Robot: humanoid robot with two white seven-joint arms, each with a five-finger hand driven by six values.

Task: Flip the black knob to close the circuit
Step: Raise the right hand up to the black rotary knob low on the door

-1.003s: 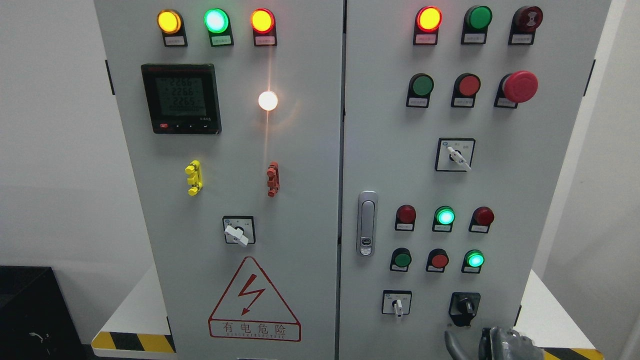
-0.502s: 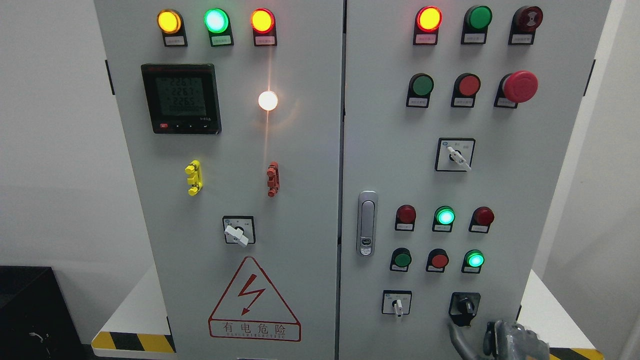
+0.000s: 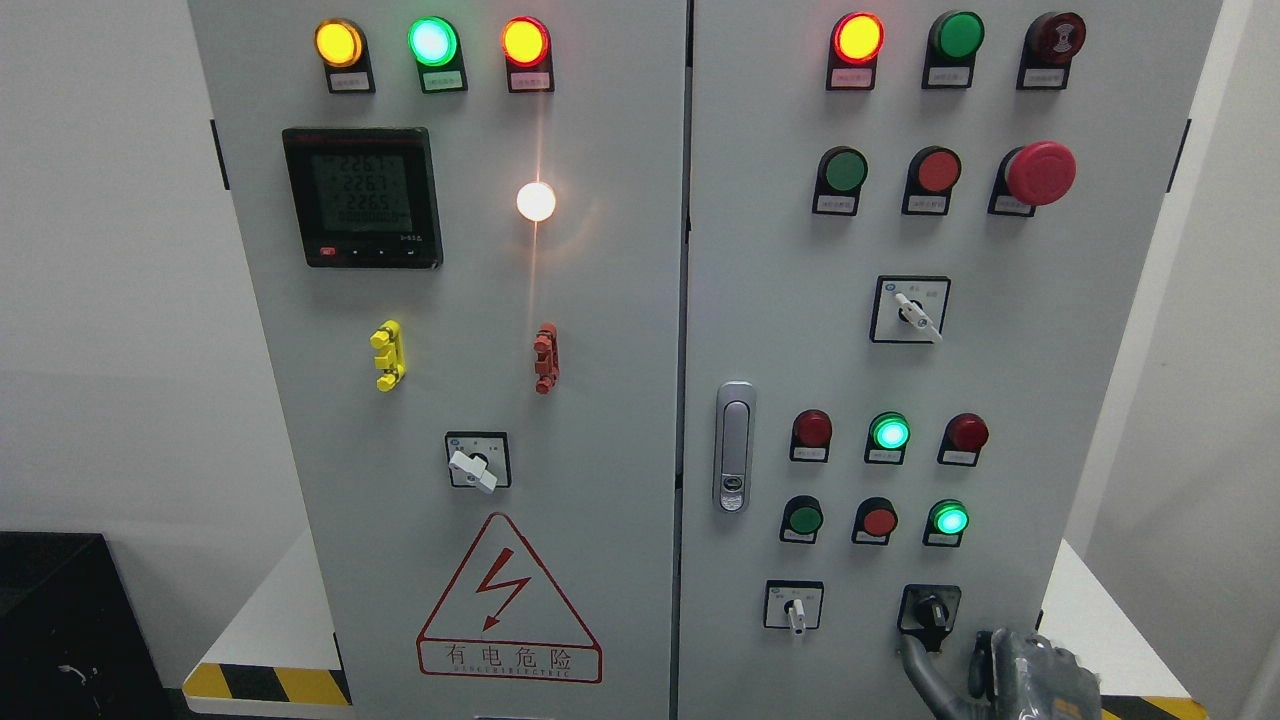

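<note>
I see through one camera on my head, facing the grey cabinet (image 3: 600, 300) square on and tilted slightly down. It sits close: both doors fill the frame, top cut off, my right hand (image 3: 1030, 680) entering at the bottom right edge.

Control cabinet (image 3: 600, 300) in front of you, both doors shut.

On the left door you have a lit digital meter (image 3: 362, 196), a glowing white lamp (image 3: 536, 201), a yellow clip (image 3: 387, 355), a red clip (image 3: 545, 358), a white-handled selector (image 3: 476, 462) and a red lightning warning triangle (image 3: 508, 600). On the right door you see a red mushroom button (image 3: 1040, 173), a silver door latch (image 3: 734, 446) and two green lamps lit, (image 3: 889, 433) and (image 3: 950, 519). A black-and-yellow hazard stripe (image 3: 265, 684) runs along the platform at lower left.
</note>
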